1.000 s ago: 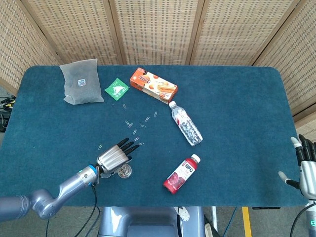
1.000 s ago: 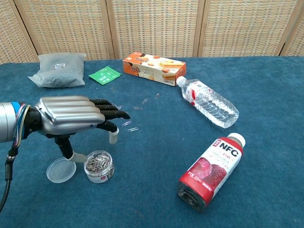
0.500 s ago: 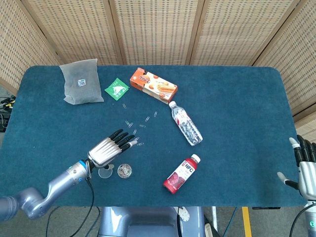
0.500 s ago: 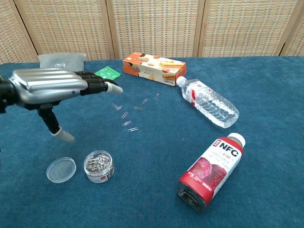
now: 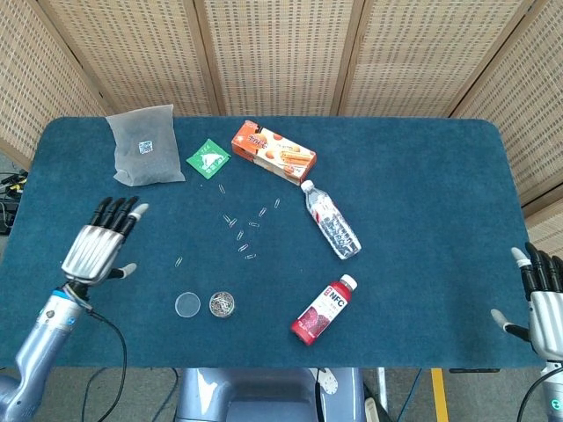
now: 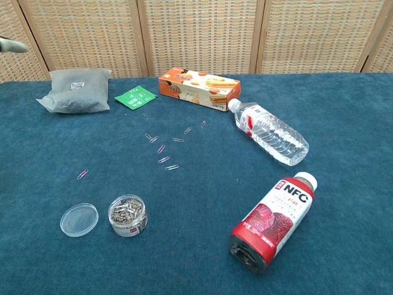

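the left hand (image 5: 95, 249) hovers at the left of the head view above the blue tabletop (image 5: 422, 202), its fingers spread wide and holding nothing. nearest to it, toward the lower middle of the frame, a single paper clip (image 5: 179, 261) lies alone, then a clear lid (image 5: 186, 304) sits just beside a small open jar of paper clips (image 5: 222, 305). more scattered clips (image 5: 242, 230) lie near the centre. above the hand, in the upper left, rests a grey pouch (image 5: 144, 145), with a green sachet (image 5: 208, 159) and an orange snack box (image 5: 274, 151) to its right. a water bottle (image 5: 331, 219) and a red juice bottle (image 5: 324, 309) lie on their sides, well apart from the hand. the right hand (image 5: 544, 303) stands at the lower right edge of the frame, off the tabletop, fingers apart and empty.
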Controlling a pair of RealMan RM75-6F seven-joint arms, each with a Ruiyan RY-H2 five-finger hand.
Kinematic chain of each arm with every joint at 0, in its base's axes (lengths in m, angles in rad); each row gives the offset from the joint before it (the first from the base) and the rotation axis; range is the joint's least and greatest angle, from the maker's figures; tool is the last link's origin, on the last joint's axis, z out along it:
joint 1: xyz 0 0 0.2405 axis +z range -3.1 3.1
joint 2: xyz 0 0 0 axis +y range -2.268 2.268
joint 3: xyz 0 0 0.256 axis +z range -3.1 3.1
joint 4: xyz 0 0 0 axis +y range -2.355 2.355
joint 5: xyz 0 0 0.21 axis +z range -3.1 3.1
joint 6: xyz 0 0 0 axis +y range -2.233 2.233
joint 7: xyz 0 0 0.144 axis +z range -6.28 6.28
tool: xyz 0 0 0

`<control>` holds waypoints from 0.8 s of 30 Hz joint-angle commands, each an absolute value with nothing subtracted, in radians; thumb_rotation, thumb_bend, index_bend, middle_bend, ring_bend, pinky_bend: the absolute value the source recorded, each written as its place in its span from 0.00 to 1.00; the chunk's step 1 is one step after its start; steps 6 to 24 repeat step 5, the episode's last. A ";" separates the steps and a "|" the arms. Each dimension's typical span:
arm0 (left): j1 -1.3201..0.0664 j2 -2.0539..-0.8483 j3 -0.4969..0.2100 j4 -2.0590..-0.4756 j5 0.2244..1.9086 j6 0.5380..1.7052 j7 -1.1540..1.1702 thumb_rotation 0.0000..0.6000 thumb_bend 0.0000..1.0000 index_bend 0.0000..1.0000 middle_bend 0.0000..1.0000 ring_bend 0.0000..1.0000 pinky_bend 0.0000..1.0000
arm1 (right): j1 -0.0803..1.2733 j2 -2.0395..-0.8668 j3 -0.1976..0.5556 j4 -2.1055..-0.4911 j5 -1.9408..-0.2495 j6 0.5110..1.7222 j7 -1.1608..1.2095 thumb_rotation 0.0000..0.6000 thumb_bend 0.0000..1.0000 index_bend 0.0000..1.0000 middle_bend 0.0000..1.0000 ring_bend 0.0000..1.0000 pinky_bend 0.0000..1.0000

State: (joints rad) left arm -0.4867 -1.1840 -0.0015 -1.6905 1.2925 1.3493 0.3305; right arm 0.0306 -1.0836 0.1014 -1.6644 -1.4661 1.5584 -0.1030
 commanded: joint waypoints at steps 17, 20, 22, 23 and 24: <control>-0.313 -1.196 -0.010 -1.695 1.198 1.505 0.255 1.00 0.07 0.00 0.00 0.00 0.00 | 0.031 -1.089 0.098 -1.659 -1.478 1.562 -0.109 1.00 0.00 0.06 0.00 0.00 0.00; -0.313 -1.196 -0.010 -1.695 1.198 1.505 0.255 1.00 0.07 0.00 0.00 0.00 0.00 | 0.031 -1.089 0.098 -1.659 -1.478 1.562 -0.109 1.00 0.00 0.06 0.00 0.00 0.00; -0.313 -1.196 -0.010 -1.695 1.198 1.505 0.255 1.00 0.07 0.00 0.00 0.00 0.00 | 0.031 -1.089 0.098 -1.659 -1.478 1.562 -0.109 1.00 0.00 0.06 0.00 0.00 0.00; -0.313 -1.196 -0.010 -1.695 1.198 1.505 0.255 1.00 0.07 0.00 0.00 0.00 0.00 | 0.031 -1.089 0.098 -1.659 -1.478 1.562 -0.109 1.00 0.00 0.06 0.00 0.00 0.00; -0.313 -1.196 -0.010 -1.695 1.198 1.505 0.255 1.00 0.07 0.00 0.00 0.00 0.00 | 0.031 -1.089 0.098 -1.659 -1.478 1.562 -0.109 1.00 0.00 0.06 0.00 0.00 0.00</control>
